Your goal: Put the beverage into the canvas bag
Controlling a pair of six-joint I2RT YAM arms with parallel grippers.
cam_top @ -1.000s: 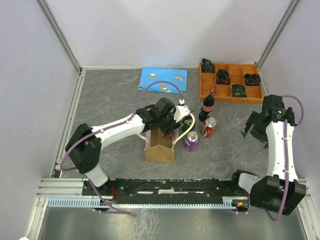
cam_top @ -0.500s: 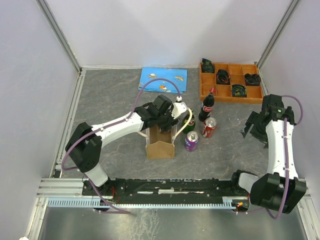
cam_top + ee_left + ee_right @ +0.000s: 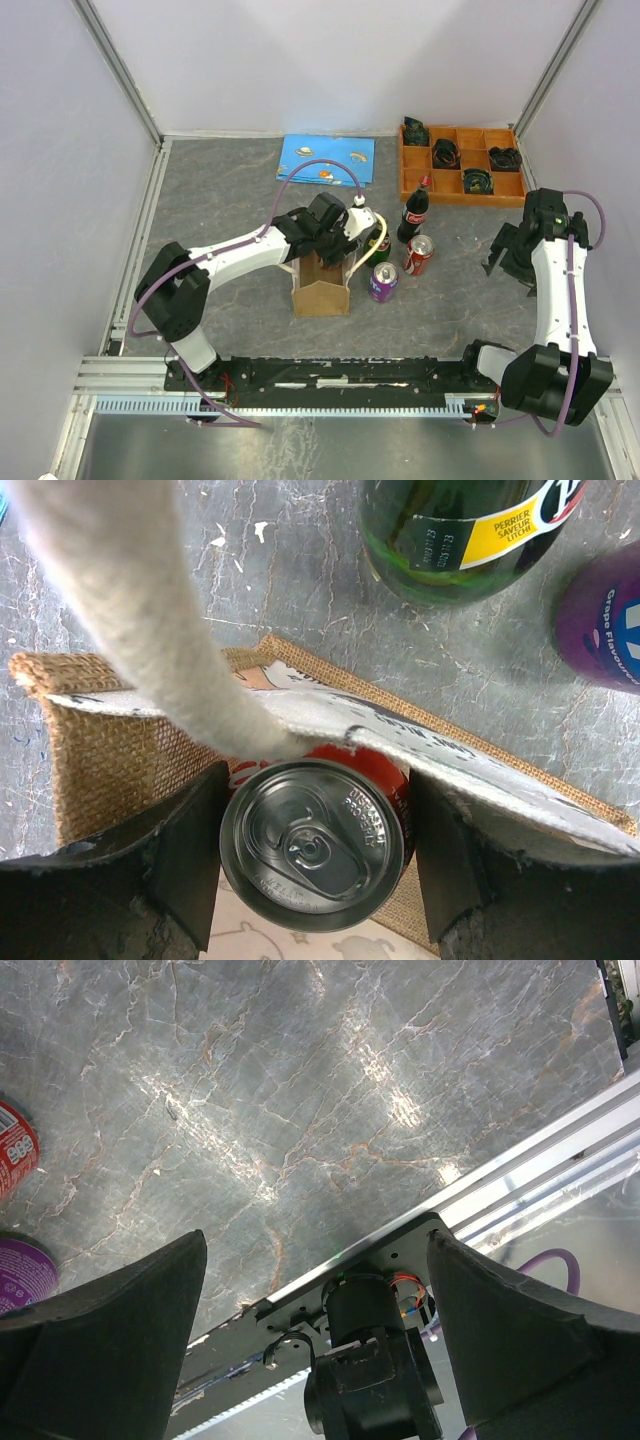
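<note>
The beige canvas bag stands mid-table, its mouth open upward. My left gripper is over its far end, shut on a red soda can. In the left wrist view the can sits between the dark fingers, partly down inside the burlap bag, and a cream rope handle crosses in front of it. My right gripper hangs open and empty at the right, well away from the bag; the right wrist view shows only table and arm base between its fingers.
A green Perrier bottle, a cola bottle, a second red can and a purple can stand just right of the bag. An orange compartment tray is at the back right and a blue booklet at the back.
My left gripper with the can has shifted slightly toward the bag's far end. The bag has nudged a little and its rope handle shifted slightly back. The right arm has not moved.
</note>
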